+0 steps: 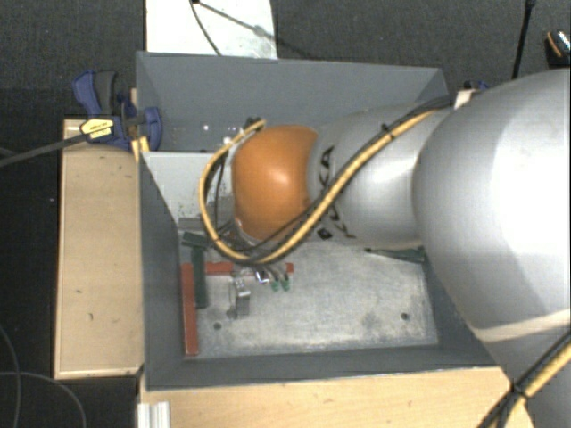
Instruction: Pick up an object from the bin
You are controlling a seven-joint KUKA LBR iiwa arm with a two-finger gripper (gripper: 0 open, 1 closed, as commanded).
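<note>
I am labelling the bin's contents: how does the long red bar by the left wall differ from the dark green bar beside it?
The red bar is longer than the green bar. The red bar lies along the left wall of the bin; the green bar lies further in, nearer the gripper. Both are slim, straight and roughly parallel.

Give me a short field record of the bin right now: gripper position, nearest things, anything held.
gripper: low over the left part of the bin floor, under the orange wrist cover
held: cannot tell
nearest left: dark green stick, then long red bar lying along the left wall
nearest right: small green pieces
bin: grey metal, arm enters from the right
</note>
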